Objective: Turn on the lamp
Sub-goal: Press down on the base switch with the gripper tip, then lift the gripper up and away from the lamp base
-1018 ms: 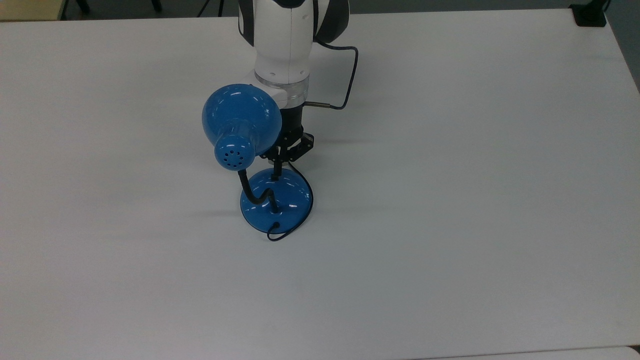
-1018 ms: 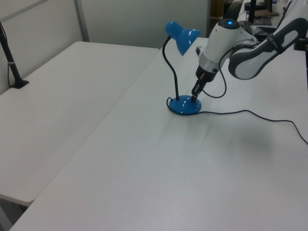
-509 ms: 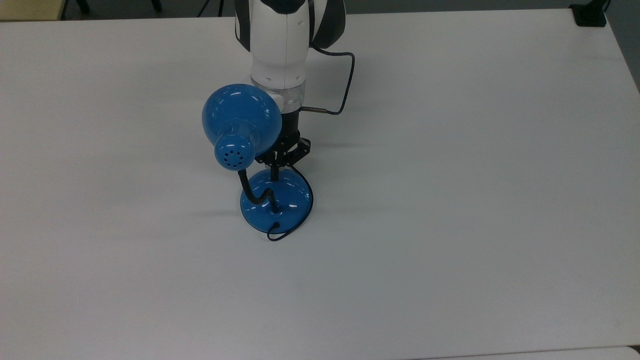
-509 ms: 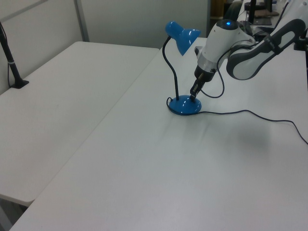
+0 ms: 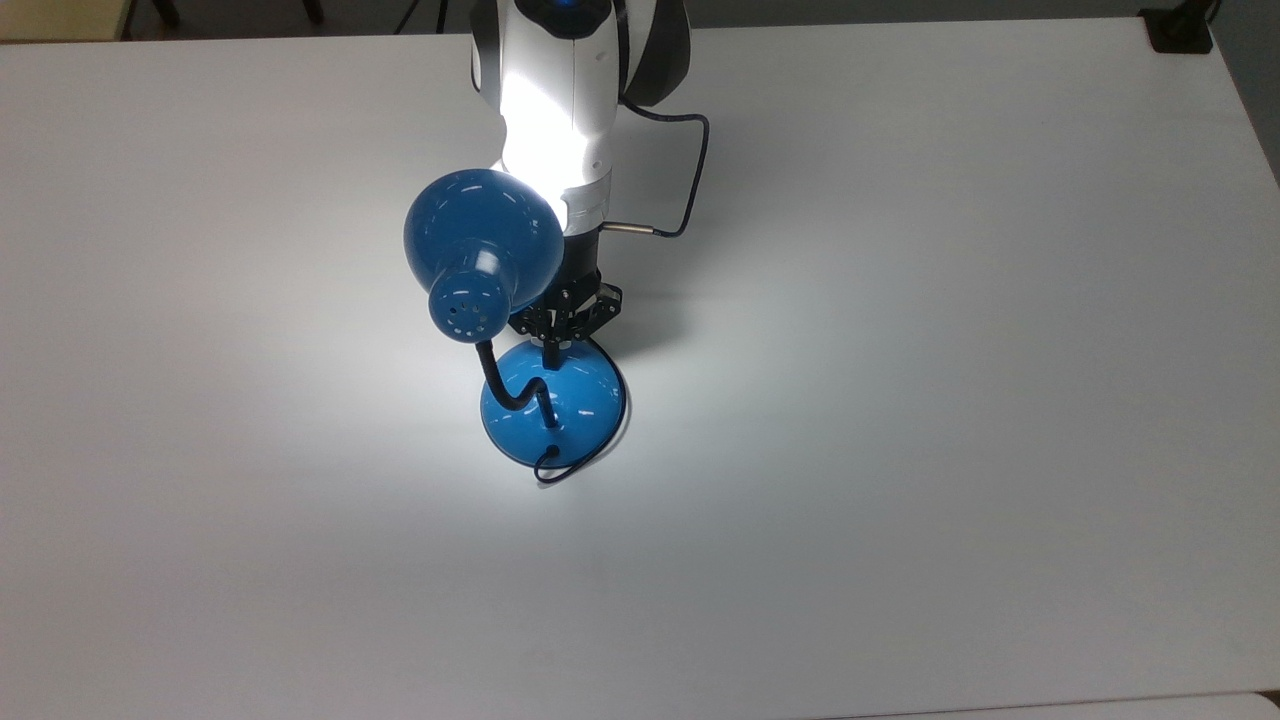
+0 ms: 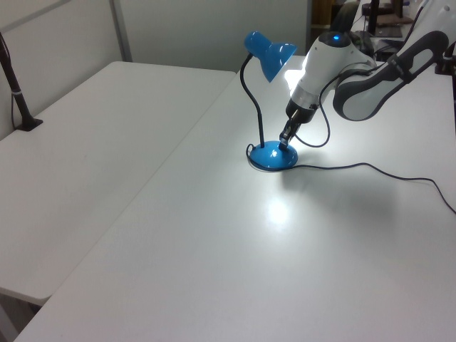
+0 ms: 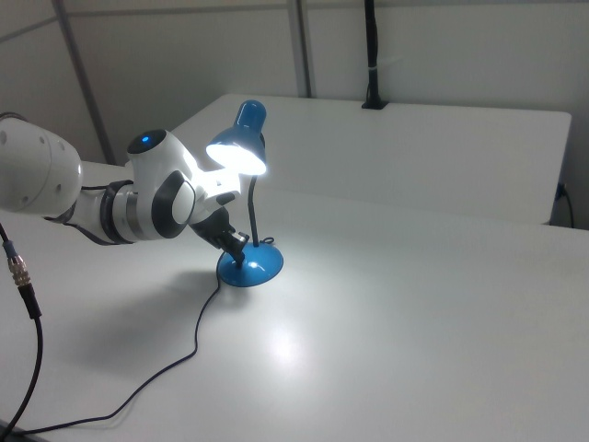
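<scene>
Main table (image 5: 900, 450): broad, white, matte top; a bright pool of light lies on it, with a glare spot in the left view.
Second table (image 6: 85, 142): white, set edge to edge with the main one along a thin seam; in the right view it stands behind (image 7: 442, 138).
Wall (image 7: 184, 55): pale grey panels divided by slim upright metal strips.
Black post (image 6: 14, 89): clamped at the far edge of the second table, seen also in the right view (image 7: 372, 55).
Black clamp (image 5: 1180, 30): sits at the main table's corner at the top view's upper right.
Floor: a dark strip beyond the table's far edge in the top view.
</scene>
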Controlling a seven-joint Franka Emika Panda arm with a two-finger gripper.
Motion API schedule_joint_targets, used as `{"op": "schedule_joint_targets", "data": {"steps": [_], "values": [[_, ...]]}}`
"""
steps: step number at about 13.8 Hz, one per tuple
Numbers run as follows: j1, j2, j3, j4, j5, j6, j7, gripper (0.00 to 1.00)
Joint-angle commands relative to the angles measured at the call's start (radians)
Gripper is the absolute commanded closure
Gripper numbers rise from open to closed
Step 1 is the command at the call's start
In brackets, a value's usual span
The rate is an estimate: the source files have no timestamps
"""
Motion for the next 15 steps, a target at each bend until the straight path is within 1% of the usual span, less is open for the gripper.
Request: {"op": "schedule_joint_targets", "data": {"steps": [1,2,4,6,10,12,13,14,15], "values": [[-0.003,0.004,0.000,0.003,-0.029,0.011,0.011,1.00],[-0.001,-0.012,0.000,-0.005,-0.029,-0.013,0.014,1.00],[0.006,-0.069,0.001,-0.004,-0.026,-0.212,0.011,1.00],[0.014,-0.115,0.005,-0.004,-0.017,-0.354,0.011,1.00],[0.016,-0.198,0.026,-0.001,-0.007,-0.548,0.014,0.97],[0.016,-0.249,0.038,0.006,0.002,-0.654,0.012,0.93],[0.016,-0.279,0.038,0.012,0.050,-0.699,0.005,0.91],[0.014,-0.304,0.037,0.031,0.092,-0.730,-0.032,0.88],[0.014,-0.307,0.037,0.061,0.115,-0.767,-0.053,0.86]]}}
